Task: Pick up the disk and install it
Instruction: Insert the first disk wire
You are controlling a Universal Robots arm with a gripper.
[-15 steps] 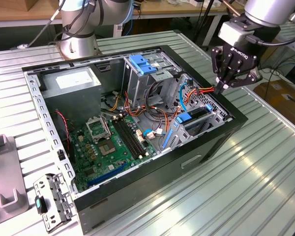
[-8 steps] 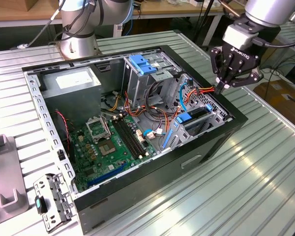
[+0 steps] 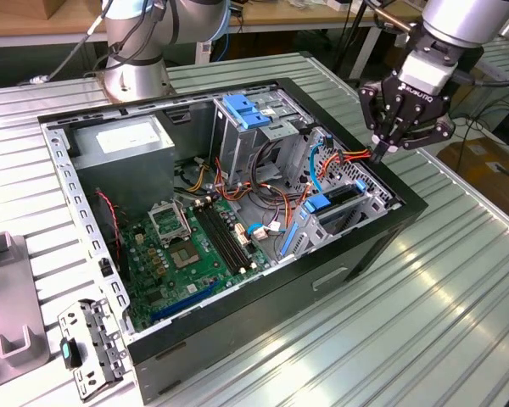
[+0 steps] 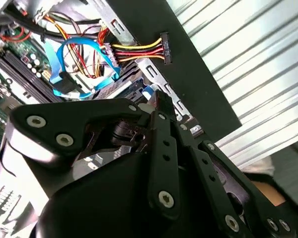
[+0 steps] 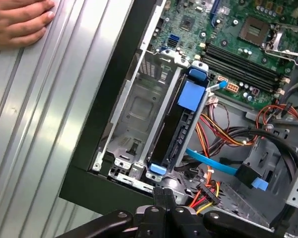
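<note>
- The gripper (image 3: 380,151) hangs over the rim of the black PC case (image 3: 356,246). Its fingers are pinched together with nothing between them, as both wrist views show (image 4: 160,104) (image 5: 164,196).
- The disk (image 3: 332,206) is just below the gripper and apart from it, standing on edge in the grey drive cage inside the case wall. In the first wrist view (image 5: 181,129) its rounded blue end points away from the gripper, toward the motherboard (image 5: 238,44).
- A power plug (image 4: 164,48) on yellow, red and black wires dangles close beyond the fingertips, and a light-blue cable (image 4: 64,59) loops a little further in.
- The tall cage with the blue latch plate (image 3: 244,110) is well off from the gripper, across the case.
- A person's hand (image 5: 20,22) lies flat on the ribbed metal table (image 5: 35,124), outside the case and well apart from the gripper.
</note>
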